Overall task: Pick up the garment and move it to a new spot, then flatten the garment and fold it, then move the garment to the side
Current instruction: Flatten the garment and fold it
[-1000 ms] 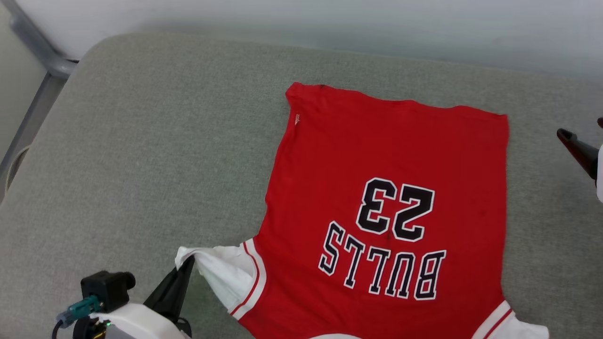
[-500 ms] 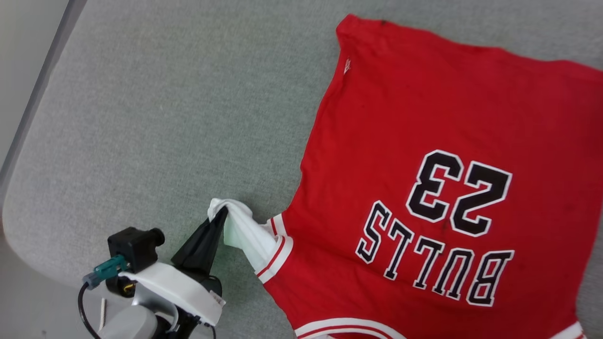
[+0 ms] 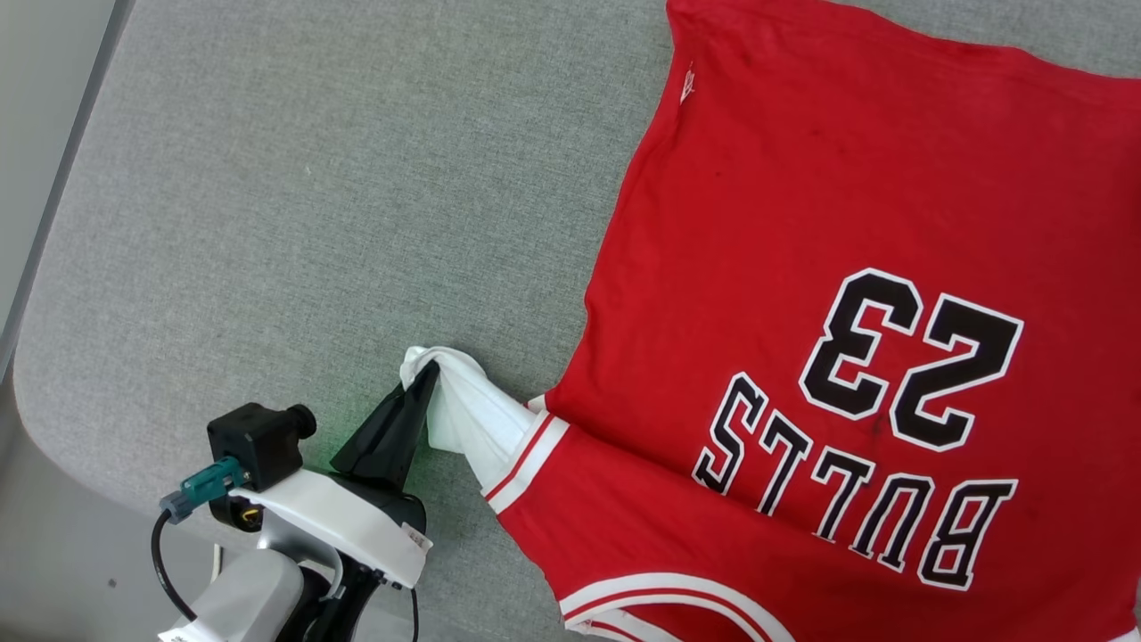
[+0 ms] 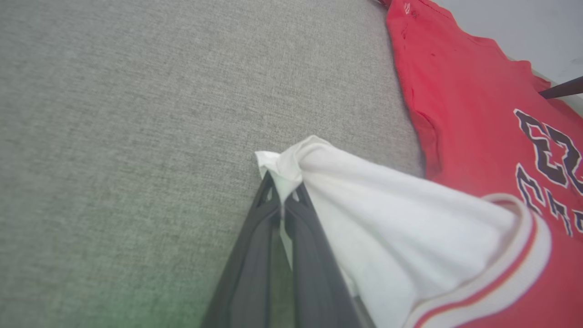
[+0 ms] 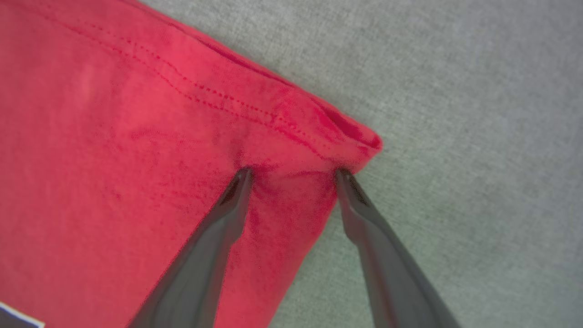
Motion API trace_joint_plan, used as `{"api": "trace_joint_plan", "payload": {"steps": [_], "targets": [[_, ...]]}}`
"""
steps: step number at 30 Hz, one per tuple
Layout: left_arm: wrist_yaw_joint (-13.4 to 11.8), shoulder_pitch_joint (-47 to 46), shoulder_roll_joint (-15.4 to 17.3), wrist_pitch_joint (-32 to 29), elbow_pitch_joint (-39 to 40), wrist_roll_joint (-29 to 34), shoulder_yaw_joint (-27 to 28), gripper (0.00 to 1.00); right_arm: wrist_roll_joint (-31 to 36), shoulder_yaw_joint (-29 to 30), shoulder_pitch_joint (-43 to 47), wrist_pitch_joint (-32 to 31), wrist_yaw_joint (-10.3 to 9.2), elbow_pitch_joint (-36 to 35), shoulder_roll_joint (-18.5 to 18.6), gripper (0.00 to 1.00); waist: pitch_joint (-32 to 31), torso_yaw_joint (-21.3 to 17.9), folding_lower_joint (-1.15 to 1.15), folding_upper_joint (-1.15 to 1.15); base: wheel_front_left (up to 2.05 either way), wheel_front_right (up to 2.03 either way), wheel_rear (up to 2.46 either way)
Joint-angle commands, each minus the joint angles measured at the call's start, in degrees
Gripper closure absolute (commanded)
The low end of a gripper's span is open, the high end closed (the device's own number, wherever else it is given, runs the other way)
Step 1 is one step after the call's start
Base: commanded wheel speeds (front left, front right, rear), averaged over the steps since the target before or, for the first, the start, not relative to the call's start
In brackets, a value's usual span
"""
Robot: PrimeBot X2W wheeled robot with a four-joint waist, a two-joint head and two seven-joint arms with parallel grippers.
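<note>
Listing what my two grippers hold or touch at this moment.

Item 1, left gripper [image 3: 430,373]: jaws closed on the tip of the white sleeve [image 3: 468,419]. In the left wrist view the cloth is pinched between the fingers [image 4: 314,255] and bunches into a small knot above them. The sleeve is drawn out sideways from the body of the garment [image 3: 802,223].

Item 2, right gripper [image 5: 294,172]: jaws spread apart and holding nothing. One tip sits on the red cloth and the other at its side edge, just below a hem corner. I cannot tell whether the tips press down or only touch.

Item 3, the garment: lying on the grey padded surface [image 3: 312,223], print side up, with the number and lettering upside down to my head camera. The body looks mostly smooth.

Progress, as I judge it: the flattening step is in hand, with the sleeve being pulled straight and the far corner about to be taken. Folding is not yet begun, and neither is moving the garment aside. Whether this is already the new spot, I cannot say.

Not legible: the garment's right side and near edge run off the head view, so the neck and the other sleeve are uncatalogued. The hem corner shows a small turned-over lip, and what lies beneath it is hidden.
</note>
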State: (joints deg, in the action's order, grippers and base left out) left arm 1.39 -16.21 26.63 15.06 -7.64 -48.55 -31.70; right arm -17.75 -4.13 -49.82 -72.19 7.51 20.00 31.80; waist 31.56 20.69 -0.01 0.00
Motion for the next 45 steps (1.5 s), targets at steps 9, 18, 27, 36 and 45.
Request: {"api": "trace_joint_plan", "payload": {"steps": [9, 18, 27, 36, 45], "targets": [[-0.1, 1.8, 0.2, 0.1, -1.0, 1.2, 1.4, 1.00, -3.4, 0.5, 1.0, 8.0, -0.05, 0.7, -1.9, 1.00, -5.2, -3.0, 0.01, 0.00, 0.00, 0.00, 0.00], [-2.8, 7.1, 3.0, -1.0, 0.4, 0.9, 1.8, 1.00, -11.2, -2.9, 10.7, 15.3, -0.05, -5.4, 3.1, 1.00, -14.8, -7.6, 0.01, 0.00, 0.00, 0.00, 0.00], [-6.2, 13.3, 5.5, -2.3, 3.5, -0.5, 2.8, 1.00, -17.6, 0.9, 30.8, 17.4, -0.05, -15.4, 7.3, 1.00, -21.8, -11.2, 0.01, 0.00, 0.00, 0.00, 0.00], [-8.3, 17.2, 7.0, -2.5, 5.6, -1.6, 3.7, 1.00, -19.7, 6.6, 54.3, 16.6, -0.05, -21.2, 6.6, 1.00, -24.8, -13.9, 0.01, 0.00, 0.00, 0.00, 0.00], [-8.3, 17.0, 7.4, -3.0, 5.8, -1.4, 3.2, 1.00, -20.1, 5.7, 65.4, 19.8, -0.05, -17.4, 1.6, 1.00, -24.5, -14.1, 0.01, 0.00, 0.00, 0.00, 0.00]]}}
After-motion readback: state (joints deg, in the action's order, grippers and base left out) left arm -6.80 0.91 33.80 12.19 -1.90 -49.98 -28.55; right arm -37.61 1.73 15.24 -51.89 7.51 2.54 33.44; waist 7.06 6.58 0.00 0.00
